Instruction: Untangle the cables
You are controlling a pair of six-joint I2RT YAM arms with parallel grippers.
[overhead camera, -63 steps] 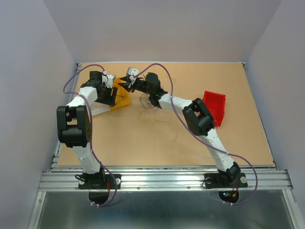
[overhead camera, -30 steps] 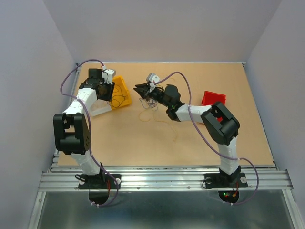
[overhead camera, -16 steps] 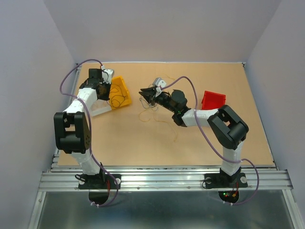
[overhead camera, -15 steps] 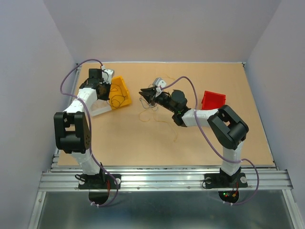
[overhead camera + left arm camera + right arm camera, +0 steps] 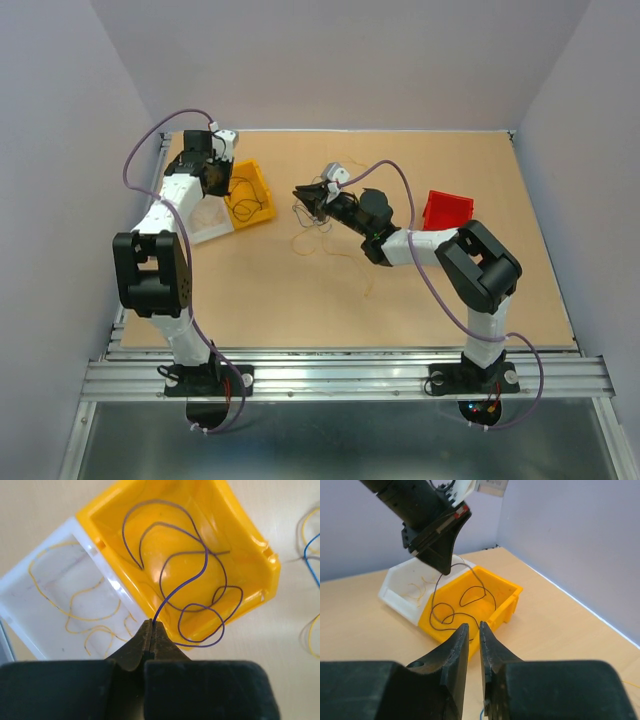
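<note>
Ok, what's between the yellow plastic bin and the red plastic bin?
The right end effector and a loose bunch of thin dark and tan wires, shown in the top view.

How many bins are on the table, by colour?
Yellow plastic bin: 1
White plastic bin: 1
Red plastic bin: 1
Total: 3
</note>
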